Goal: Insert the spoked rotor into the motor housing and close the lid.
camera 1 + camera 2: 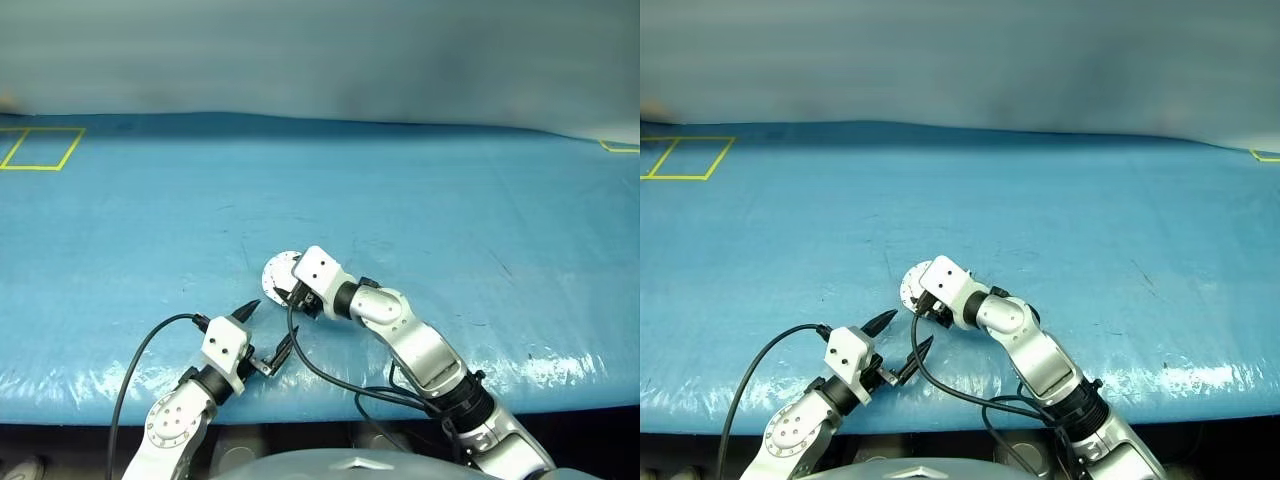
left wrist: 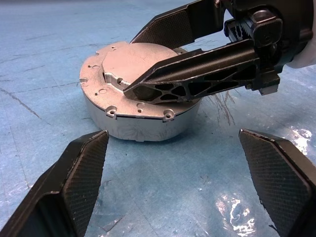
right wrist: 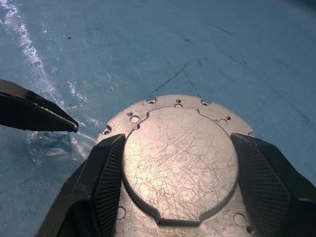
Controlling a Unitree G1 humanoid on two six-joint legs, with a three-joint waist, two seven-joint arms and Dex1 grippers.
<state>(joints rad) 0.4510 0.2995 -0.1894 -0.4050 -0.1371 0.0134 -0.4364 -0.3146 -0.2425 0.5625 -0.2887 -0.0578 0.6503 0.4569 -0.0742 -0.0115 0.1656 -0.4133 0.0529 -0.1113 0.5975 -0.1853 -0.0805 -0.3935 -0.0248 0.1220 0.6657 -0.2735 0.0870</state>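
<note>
The motor housing [image 2: 140,106] sits on the blue surface [image 1: 420,200] near its front edge, roughly midway along that edge, with the lid [image 3: 180,163] already seated on top: plain light grey outer face up, scratched, a raised central plate inside a flange with small holes round the rim. The assembled puck lies flat, its side wall showing pale grey in the left wrist view. The right hand [image 1: 290,292] reaches in from the front right and straddles the lid, one black finger [image 3: 106,180] against each side of the raised plate; the jaws stand partly closed about the plate, and the pads appear to touch its edge, though a firm hold cannot be confirmed. The left hand [image 1: 268,335] hovers just in front of the housing, nearer the front edge of the surface, fingers spread wide, holding nothing and apart from the housing; one of its tips shows beside the puck in the right wrist view. Yellow tape marks [image 1: 40,148] lie at the far left corner of the surface, and another at the far right. The surface covering is wrinkled and glossy along the front edge.
</note>
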